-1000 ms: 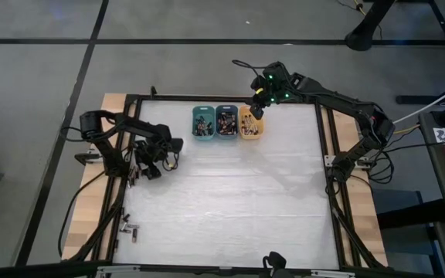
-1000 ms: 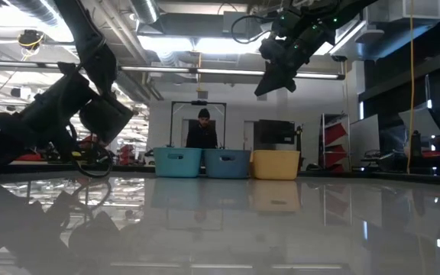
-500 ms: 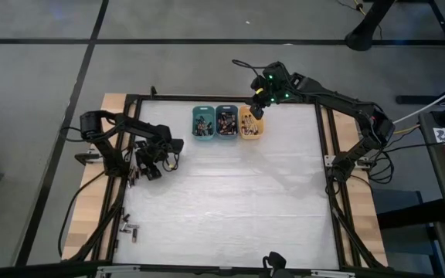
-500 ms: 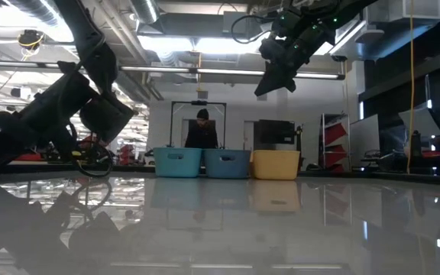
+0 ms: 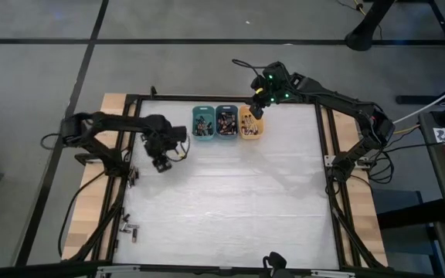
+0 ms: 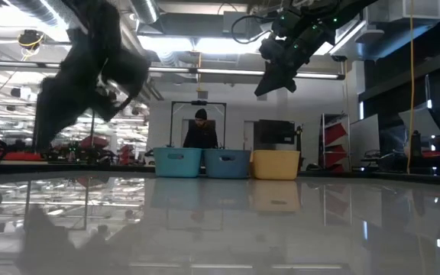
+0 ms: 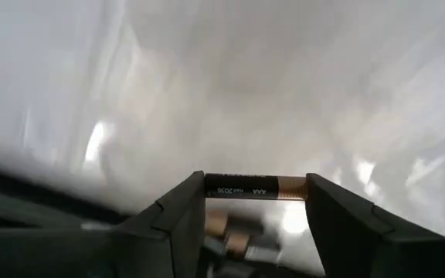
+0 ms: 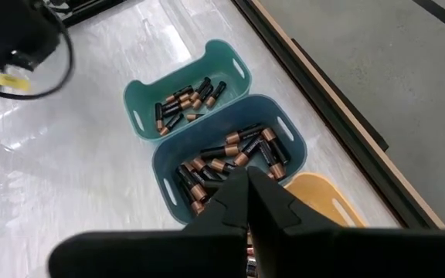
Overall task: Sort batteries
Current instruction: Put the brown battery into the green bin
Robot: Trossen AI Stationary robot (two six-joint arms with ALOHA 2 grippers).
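Black-copper AAA battery (image 7: 255, 186) pinched endwise in left gripper (image 7: 255, 202); keep squeeze, carry level to bins by table's far edge. Right gripper (image 8: 247, 179) pressed together.

Glossy white surface (image 5: 230, 193), mirror-like from low down. Smooth matt plastic bins (image 8: 207, 131). Shiny black-and-copper battery (image 7: 255, 186) casing. Matt dark plastic jaws. Bare wood edging (image 5: 91, 208).

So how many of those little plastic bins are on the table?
3, side by side at the table's far edge: the teal bin on the left, the blue bin in the middle, the orange bin on the right, under the right gripper.
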